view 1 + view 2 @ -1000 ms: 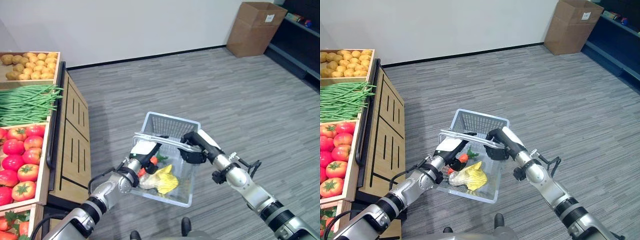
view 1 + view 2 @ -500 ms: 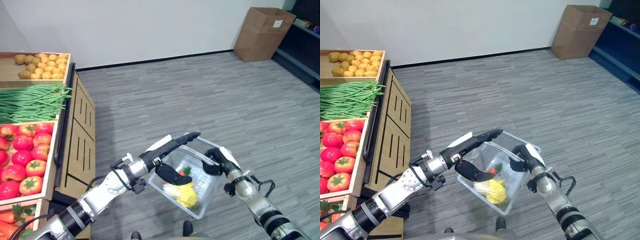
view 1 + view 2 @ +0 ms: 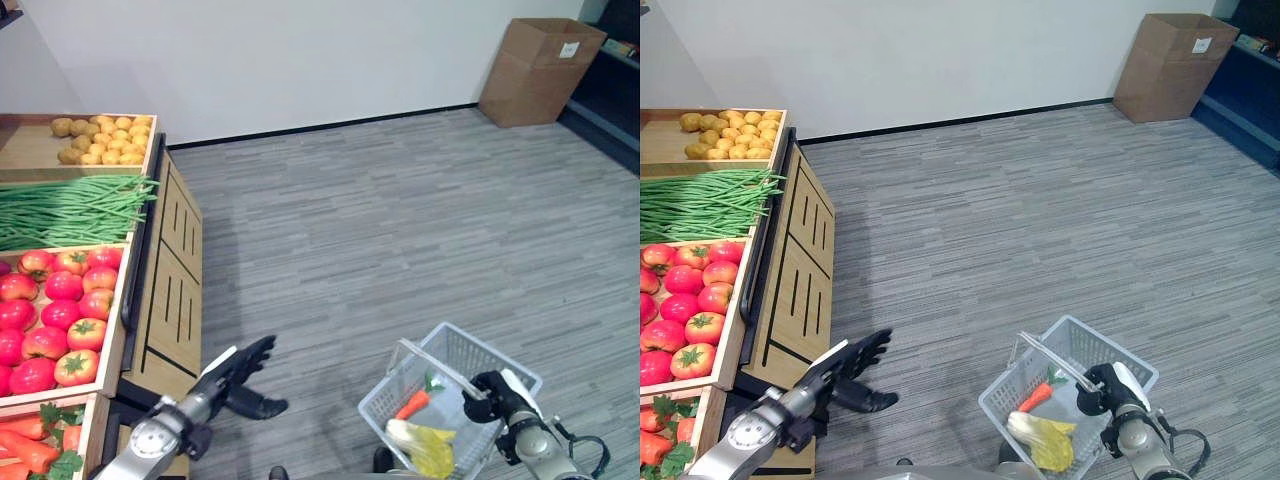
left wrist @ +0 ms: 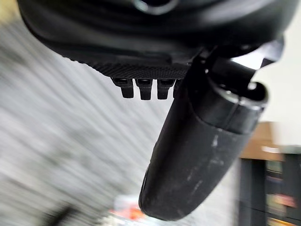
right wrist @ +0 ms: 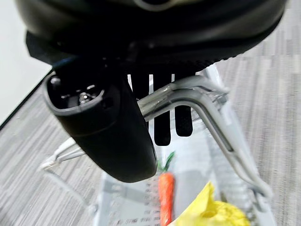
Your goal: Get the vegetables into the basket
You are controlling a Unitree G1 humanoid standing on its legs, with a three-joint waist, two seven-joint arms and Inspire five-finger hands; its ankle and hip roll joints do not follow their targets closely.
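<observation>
A white plastic mesh basket with a metal wire handle hangs over the grey plank floor, low and to the right of a wooden produce stand. The robot's right hand holds it up, dark fingers curled around the handle. Inside the basket lie an orange carrot with a green top and, just beside it nearer the robot, a pale leafy vegetable with yellow leaves.

The robot's left hand hangs between the basket and the wooden stand, close to the stand's front panel and apart from the basket. Its fingers are straight and spread, its thumb stands out, and it holds nothing.

The wooden stand carries open crates of produce. The far crate holds yellow-brown potatoes. Next to it, nearer the robot, lies a heap of long green beans. Nearer still is a crate of red tomatoes, and at the near end of the stand are orange carrots with green leaves.

Well beyond the basket, a brown cardboard box stands against a white wall, beside dark shelving.
</observation>
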